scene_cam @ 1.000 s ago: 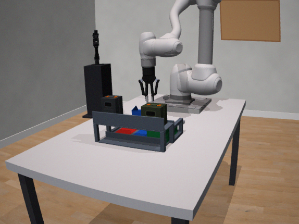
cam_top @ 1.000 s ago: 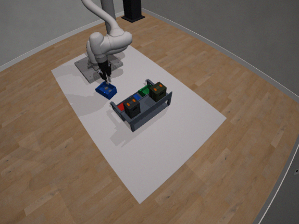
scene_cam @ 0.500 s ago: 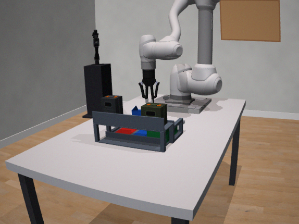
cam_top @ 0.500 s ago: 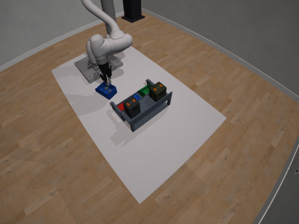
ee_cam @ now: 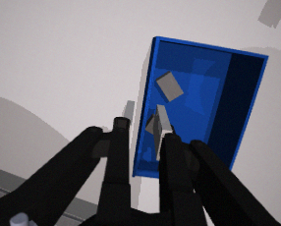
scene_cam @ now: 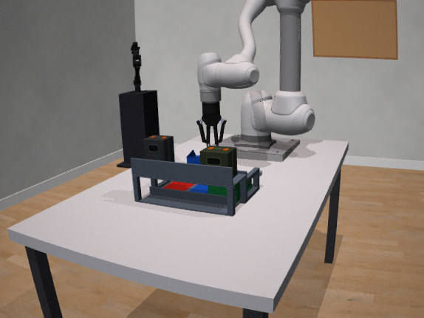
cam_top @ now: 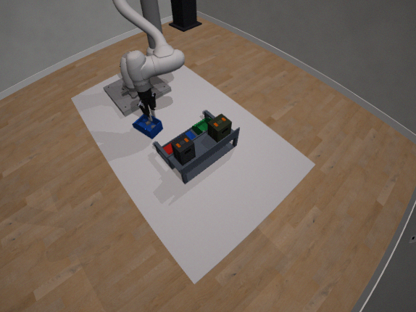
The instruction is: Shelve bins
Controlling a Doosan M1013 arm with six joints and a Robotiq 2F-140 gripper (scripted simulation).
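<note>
On the white worktop, a slate-grey shelf is carrying two dark boxes on its upper board. Green plastic is showing below, beside flat blue and red marks. Beyond, the open blue bin is resting on the worktop, holding grey parts. The black gripper is pointing down, fingers slightly apart, straddling one bin wall.

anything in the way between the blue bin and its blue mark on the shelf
Only the shelf's low front lip seems to cross the path from the blue bin to the blue mark. The green bin sits beside that mark, not between.
</note>
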